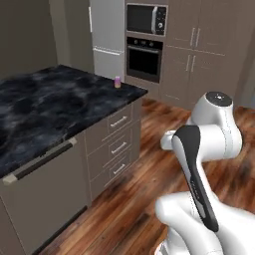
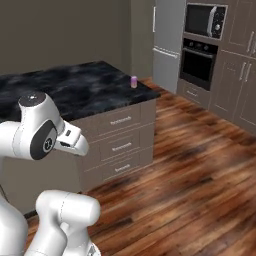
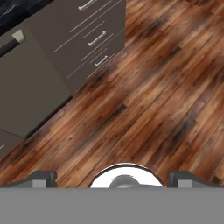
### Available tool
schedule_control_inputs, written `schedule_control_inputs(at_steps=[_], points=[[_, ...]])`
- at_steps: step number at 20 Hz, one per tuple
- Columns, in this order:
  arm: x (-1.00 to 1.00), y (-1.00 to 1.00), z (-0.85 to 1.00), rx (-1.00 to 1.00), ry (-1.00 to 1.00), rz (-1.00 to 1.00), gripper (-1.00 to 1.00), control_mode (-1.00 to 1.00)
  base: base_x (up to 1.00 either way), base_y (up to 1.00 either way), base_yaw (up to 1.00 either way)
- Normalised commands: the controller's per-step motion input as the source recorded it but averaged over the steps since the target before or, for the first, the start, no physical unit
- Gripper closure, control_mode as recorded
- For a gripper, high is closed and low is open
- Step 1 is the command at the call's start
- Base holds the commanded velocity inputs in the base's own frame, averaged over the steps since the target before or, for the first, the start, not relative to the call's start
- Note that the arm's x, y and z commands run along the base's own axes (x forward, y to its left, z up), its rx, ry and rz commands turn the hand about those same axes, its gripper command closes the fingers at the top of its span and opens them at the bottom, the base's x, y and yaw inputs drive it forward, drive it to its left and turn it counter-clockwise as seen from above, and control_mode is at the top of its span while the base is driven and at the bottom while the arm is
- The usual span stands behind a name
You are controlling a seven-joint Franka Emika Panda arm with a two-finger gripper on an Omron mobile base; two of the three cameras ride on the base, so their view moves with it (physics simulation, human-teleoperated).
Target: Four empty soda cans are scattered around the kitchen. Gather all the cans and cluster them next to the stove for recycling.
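We find no text, label, brand, number or sign that can be read in these pictures. The soda can [image 1: 117, 81] on the dark tabletop [image 1: 45, 109] is too small for us to tell any print on it — we see only its purple and orange colouring. The microwave [image 1: 146, 19] has a control panel at its right side, but its marks are blurred beyond reading.

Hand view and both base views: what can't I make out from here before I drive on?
- Soda can on the island counter: too small and blurred in both base views to read any print clearly.
- Jaws: only the tips show at the hand view's bottom edge, but they are plainly open.
- Dishwasher: cropped by the hand view's left edge.
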Motion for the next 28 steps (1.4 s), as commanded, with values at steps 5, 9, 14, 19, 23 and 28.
schedule_control_inputs(at_steps=[5, 9, 14, 19, 23, 28], points=[[0.0, 0.0, 0.0, 0.0, 0.0, 0.0, -1.0, 1.0, 0.37, -0.18, 0.4], [0.0, 0.0, 0.0, 0.0, 0.0, 0.0, -1.0, 1.0, 0.45, -0.44, 0.3], [0.0, 0.0, 0.0, 0.0, 0.0, 0.0, -1.0, 1.0, 0.25, -0.54, 0.29], [0.0, 0.0, 0.0, 0.0, 0.0, 0.0, -1.0, 1.0, 0.07, -0.64, 0.27], [0.0, 0.0, 0.0, 0.0, 0.0, 0.0, -1.0, 1.0, 0.08, -0.7, 0.24], [0.0, 0.0, 0.0, 0.0, 0.0, 0.0, -1.0, 1.0, 0.06, -0.75, 0.21]])
